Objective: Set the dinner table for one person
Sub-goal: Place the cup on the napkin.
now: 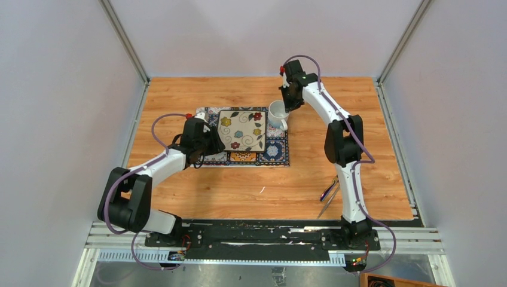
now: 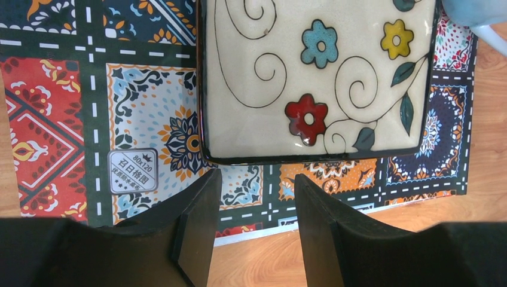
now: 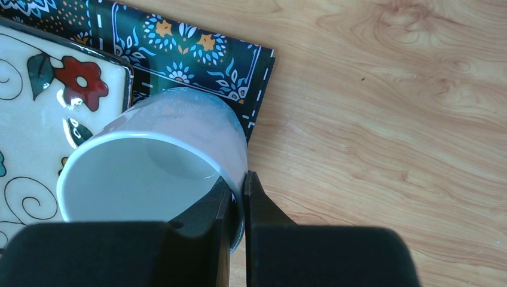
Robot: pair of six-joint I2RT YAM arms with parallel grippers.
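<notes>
Shows the right end effector (image 3: 239,182) clenched on the wall of the mug (image 3: 149,155), one finger inside the rim and one outside, at the far right corner of the placemat (image 2: 137,119). Shows the left end effector (image 2: 256,179) released, grasping nothing, at the placemat's left edge, just short of the plate (image 2: 317,78) at its centre. Sets all of it on the worktop (image 3: 388,119), with wood showing on every side of the placemat.

Step in hand, probably: seating the mug. Level it, lower until flat, keep clear of the plate's edge, then let go.

Cannot tell whether the mug's base touches the placemat. Hides part of the cutlery (image 1: 326,192), nearer and to the right of the placemat, behind the right arm; too small to count.
</notes>
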